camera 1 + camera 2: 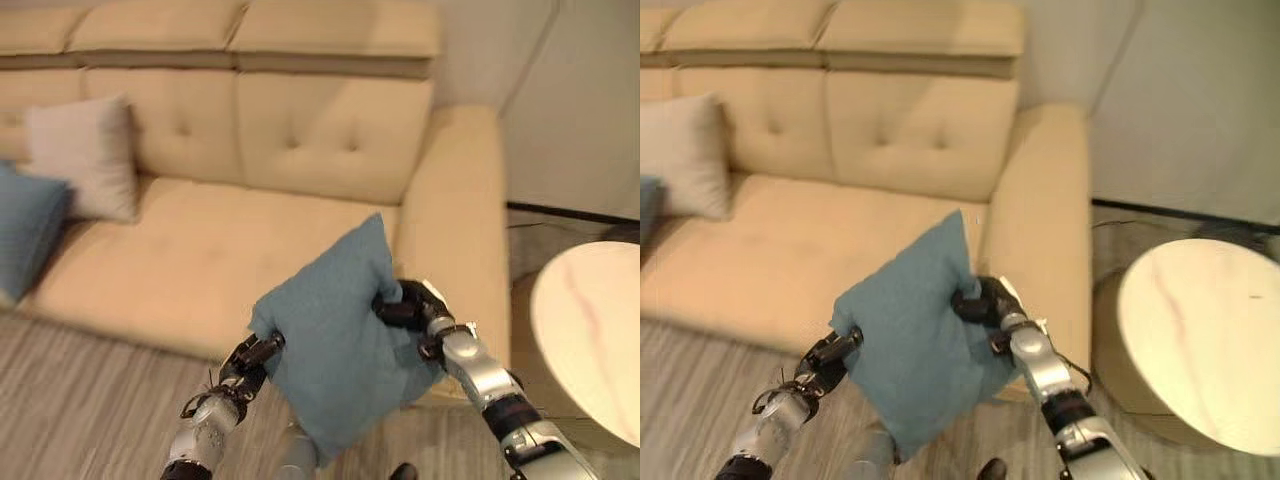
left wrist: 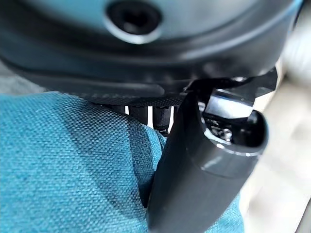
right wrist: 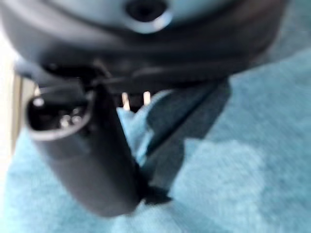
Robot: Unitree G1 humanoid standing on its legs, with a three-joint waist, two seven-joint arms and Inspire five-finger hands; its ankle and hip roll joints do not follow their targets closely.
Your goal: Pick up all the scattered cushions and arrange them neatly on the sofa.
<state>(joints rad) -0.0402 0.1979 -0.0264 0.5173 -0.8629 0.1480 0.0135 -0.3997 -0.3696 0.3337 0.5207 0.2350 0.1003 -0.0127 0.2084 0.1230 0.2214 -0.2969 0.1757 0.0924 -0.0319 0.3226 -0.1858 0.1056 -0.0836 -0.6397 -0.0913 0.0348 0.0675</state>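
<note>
Both hands hold a teal cushion (image 1: 340, 345) in the air before the beige sofa (image 1: 210, 250), its lower corner hiding part of a grey leg. The left hand (image 1: 250, 365) pinches its left edge, thumb pressed into the cloth; the right hand (image 1: 405, 305) has its fingers clenched on the right edge. A cream cushion (image 1: 85, 155) leans on the backrest beside a blue cushion (image 1: 25, 230) cut off at the frame's edge.

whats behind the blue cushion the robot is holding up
Behind the blue cushion, gripped by the left hand and right hand, lies the beige sofa seat. The seat's front edge directly behind it is covered.
</note>
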